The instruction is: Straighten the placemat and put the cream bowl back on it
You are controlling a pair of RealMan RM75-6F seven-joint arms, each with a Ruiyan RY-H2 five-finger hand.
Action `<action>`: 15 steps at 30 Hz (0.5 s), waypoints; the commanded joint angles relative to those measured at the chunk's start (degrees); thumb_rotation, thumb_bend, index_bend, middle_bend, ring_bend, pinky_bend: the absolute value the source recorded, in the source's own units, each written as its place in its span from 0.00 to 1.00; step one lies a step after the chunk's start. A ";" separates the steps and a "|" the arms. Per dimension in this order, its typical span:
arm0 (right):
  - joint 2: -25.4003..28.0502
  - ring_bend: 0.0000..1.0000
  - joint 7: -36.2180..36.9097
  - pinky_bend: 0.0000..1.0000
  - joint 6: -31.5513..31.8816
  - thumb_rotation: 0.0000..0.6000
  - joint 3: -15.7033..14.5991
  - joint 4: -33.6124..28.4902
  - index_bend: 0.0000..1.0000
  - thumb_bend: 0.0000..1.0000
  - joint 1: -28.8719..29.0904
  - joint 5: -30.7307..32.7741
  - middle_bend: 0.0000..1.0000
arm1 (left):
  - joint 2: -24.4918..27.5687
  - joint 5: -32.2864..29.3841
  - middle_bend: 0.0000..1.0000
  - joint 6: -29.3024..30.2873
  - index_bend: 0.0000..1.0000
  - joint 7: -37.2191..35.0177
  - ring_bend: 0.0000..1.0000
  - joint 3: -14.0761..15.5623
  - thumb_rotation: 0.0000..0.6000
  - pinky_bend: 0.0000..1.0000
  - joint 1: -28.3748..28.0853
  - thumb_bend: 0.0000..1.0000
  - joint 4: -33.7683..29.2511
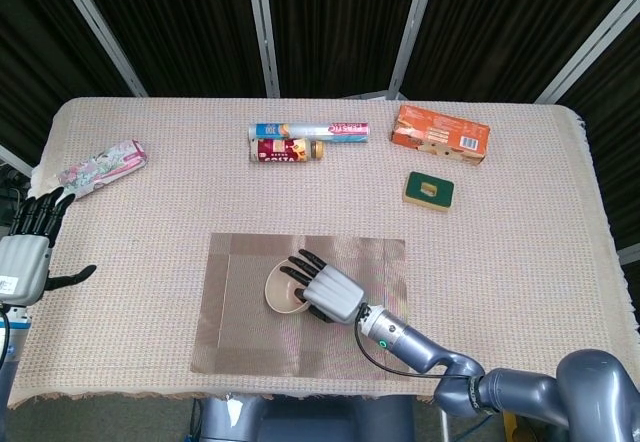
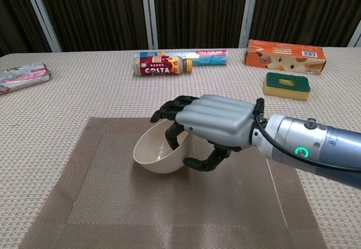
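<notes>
Cream bowl (image 2: 159,154) over the middle of the placemat (image 2: 101,204), tilted.
Gripped at its rim by the right hand (image 2: 211,128), fingers hooked inside, thumb beneath; left hand (image 1: 27,252) off the table's left edge, fingers spread, empty.

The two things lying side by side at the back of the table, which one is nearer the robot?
The red Costa bottle is nearer. The blue-and-white tube lies just behind it, longer and closer to the curtain; both lie on their sides.

right hand (image 2: 211,126): silver shell, black fingers | wrist: green light, black cable
</notes>
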 commanded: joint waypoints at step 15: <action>15.72 0.00 -10.45 0.00 13.95 1.00 -4.24 -11.28 0.00 0.00 -8.52 -3.61 0.00 | 0.22 0.97 0.00 0.54 0.00 0.04 0.00 0.13 1.00 0.00 0.66 0.00 -0.85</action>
